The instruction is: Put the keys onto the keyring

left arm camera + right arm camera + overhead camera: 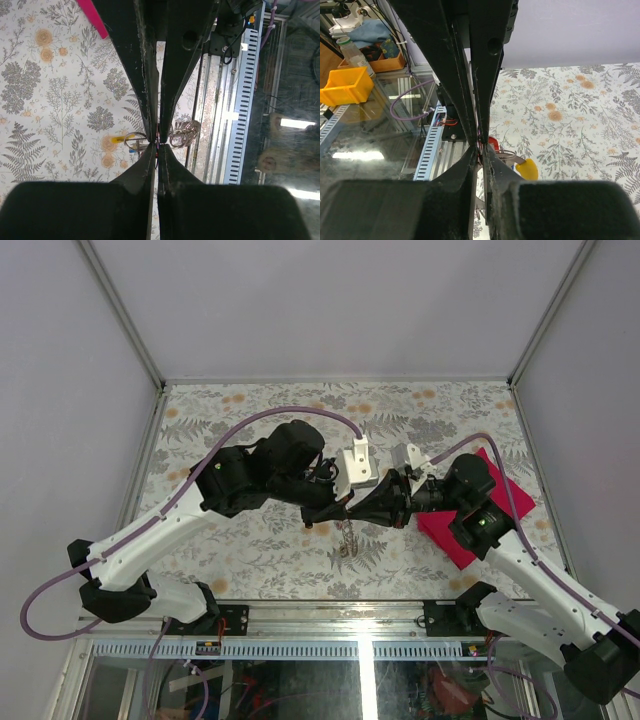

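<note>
Where the left gripper and right gripper met tip to tip at frame centre, the left clenched, and the right was closing on, the keyring (yellow key and red key just beside it), which hung at their tips.

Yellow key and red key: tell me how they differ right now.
Colour: the yellow key has a yellow head, the red key a red one. Position: the yellow key hangs clear to one side; the red key sits tight against the meeting tips of the left tool and right tool. Visibility: the yellow head largely shows, the red is mostly hidden. Both sit beside the keyring.
</note>
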